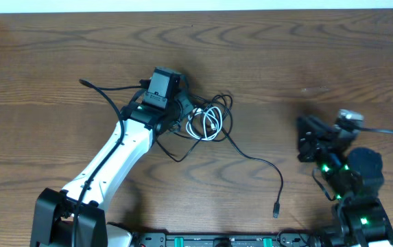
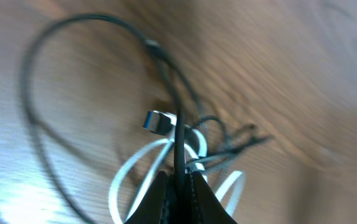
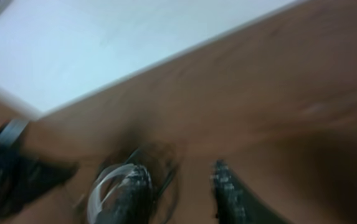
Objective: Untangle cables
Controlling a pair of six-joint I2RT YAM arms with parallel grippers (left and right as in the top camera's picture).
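The cables [image 1: 206, 122] lie in a loose knot near the middle of the bench [image 1: 333, 55], not yet separated. A white cord [image 1: 205, 125] is coiled in small loops at the heart of the knot, and black cord [image 1: 247, 156] runs through and around it. One black tail leads toward the near right and ends in a plug [image 1: 276, 209] lying free on the wood. The black cable at the far left is the left arm's own.

The left end effector [image 2: 179, 179] is closed, pinching the black cord at the left side of the knot. Its wrist view shows the cord running up from between the fingertips, past a silver plug [image 2: 156, 121], with the white loops behind. In my judgement the hold is placed there to anchor or draw one strand so that the loops can be worked off it.

The right end effector [image 3: 179, 180] has its jaws apart with nothing between them, well apart from the knot on the right side. Its view is blurred, though the gap is plain. It appears posted to take a second strand.

There is open wood on all sides of the knot. The far edge of the bench is well away. The long tail runs nearest to any border, toward the near edge. Room for pulling looks widest to the right and toward the far side.
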